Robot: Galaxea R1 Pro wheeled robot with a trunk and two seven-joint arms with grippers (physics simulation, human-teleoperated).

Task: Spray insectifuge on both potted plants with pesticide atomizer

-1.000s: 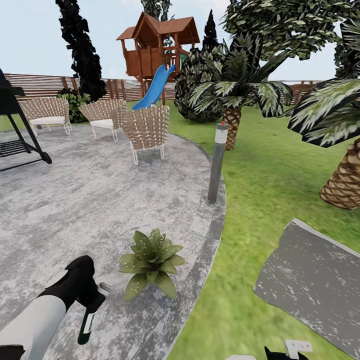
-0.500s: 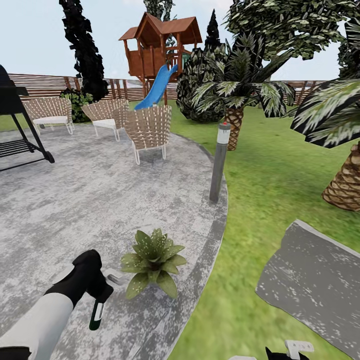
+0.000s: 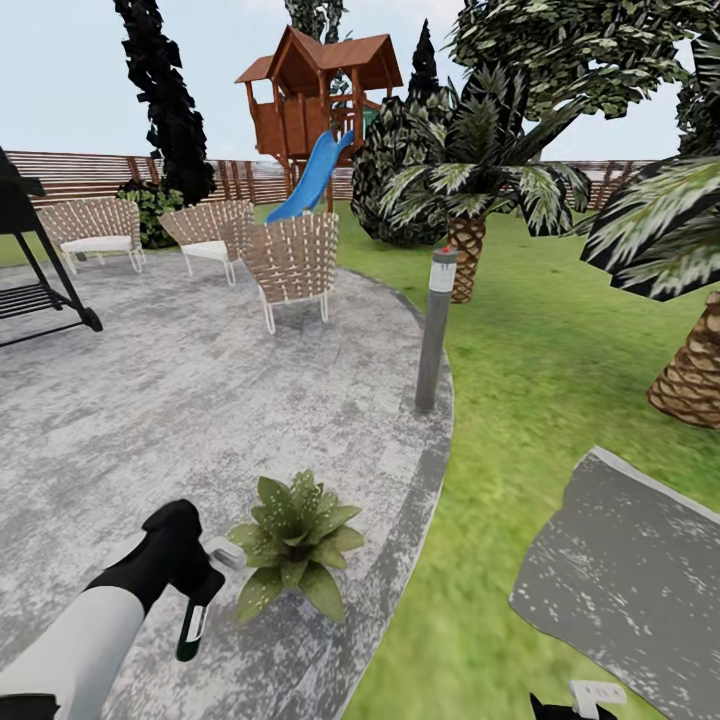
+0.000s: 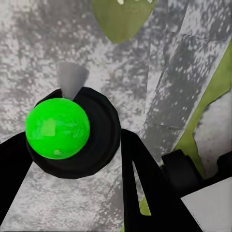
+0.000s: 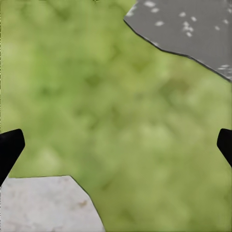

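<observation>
The left gripper (image 3: 197, 590) clamps the pesticide atomizer (image 3: 192, 630) — long axis near-vertical, whitish nozzle toward the potted plant (image 3: 292, 543).

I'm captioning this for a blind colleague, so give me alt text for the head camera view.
The robot's left tool holds the pesticide atomizer pointing down beside a potted plant near the edge of a round grey patio. Behind stand wicker chairs, a grey lamp post, palm trees and a wooden playhouse with a blue slide.

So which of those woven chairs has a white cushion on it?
The far-left chair by the fence: a white cushion lies on its seat. The nearest chair shows just its woven back, so its seat cannot be seen.
</observation>
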